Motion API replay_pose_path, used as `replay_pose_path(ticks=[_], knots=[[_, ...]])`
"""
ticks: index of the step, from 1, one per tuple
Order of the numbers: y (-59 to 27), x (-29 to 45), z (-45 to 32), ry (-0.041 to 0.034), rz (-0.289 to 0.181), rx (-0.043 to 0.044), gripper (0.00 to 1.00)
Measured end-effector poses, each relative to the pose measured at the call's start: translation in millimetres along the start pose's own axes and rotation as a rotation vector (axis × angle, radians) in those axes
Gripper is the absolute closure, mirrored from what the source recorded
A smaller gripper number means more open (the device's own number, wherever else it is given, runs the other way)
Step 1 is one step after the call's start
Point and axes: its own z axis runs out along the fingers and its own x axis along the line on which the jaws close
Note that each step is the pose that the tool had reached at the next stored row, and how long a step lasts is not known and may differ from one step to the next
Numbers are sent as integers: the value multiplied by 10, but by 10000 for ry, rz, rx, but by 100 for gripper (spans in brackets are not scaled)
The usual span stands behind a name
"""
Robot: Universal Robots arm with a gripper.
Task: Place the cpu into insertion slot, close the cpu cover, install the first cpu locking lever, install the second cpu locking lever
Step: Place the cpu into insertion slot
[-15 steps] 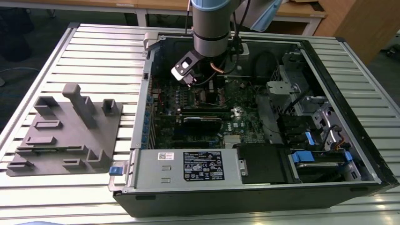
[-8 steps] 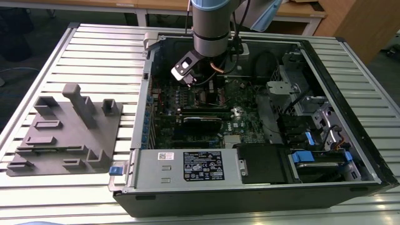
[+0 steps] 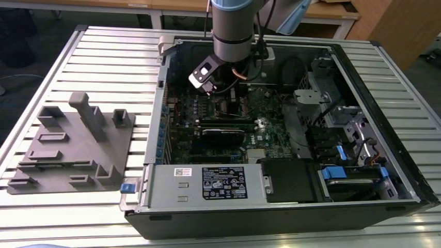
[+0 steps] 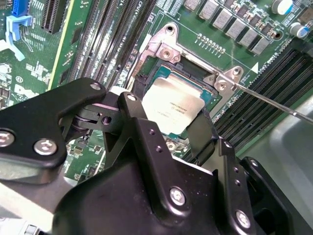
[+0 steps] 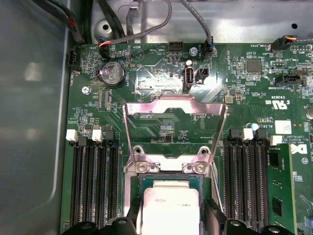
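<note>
at the exterior view's left a grey fixture plate (image 3: 69,144) lies beside the open computer case (image 3: 276,219). inside it, the gripper (image 4: 166,113) pinches the cpu (image 4: 172,104), jaws about half open, over the insertion slot (image 4: 190,74). whether the chip is seated, i cannot tell. the cpu cover (image 5: 176,104) lies flipped open, and both levers look unlatched.

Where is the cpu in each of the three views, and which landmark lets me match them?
Exterior view: too small to tell; the gripper hangs over the motherboard.
Second wrist view: the cpu sits between the jaws, over the insertion slot.
First wrist view: the cpu lies beside the hinge of the open cpu cover.
Landmark: the cover's hinge screws, in both wrist views.
</note>
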Motion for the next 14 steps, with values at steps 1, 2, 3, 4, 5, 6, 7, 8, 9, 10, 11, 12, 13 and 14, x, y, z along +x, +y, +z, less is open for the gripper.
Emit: replay_pose_path(ticks=[1, 2, 3, 4, 5, 6, 7, 8, 9, 10, 11, 12, 13, 14], knots=[[1, 0, -16, 1, 0, -1, 38], [3, 0, -36, -1, 0, 1, 38], [5, 0, -57, 0, 1, 0, 38], [8, 0, -80, 1, 0, -1, 38], [10, 0, -104, 1, 0, -1, 38], [12, 0, -126, 0, 1, 0, 38], [14, 0, -146, 0, 0, 0, 38], [15, 0, -162, 0, 0, 0, 38], [17, 0, -178, 0, 0, 0, 38], [18, 0, -191, 1, 0, 0, 38], [19, 0, -202, 0, 0, 0, 38], [20, 0, -210, 0, 0, 0, 38], [20, 1, -212, 3, 0, -1, 38], [20, 1, -212, 3, 0, -1, 38]])
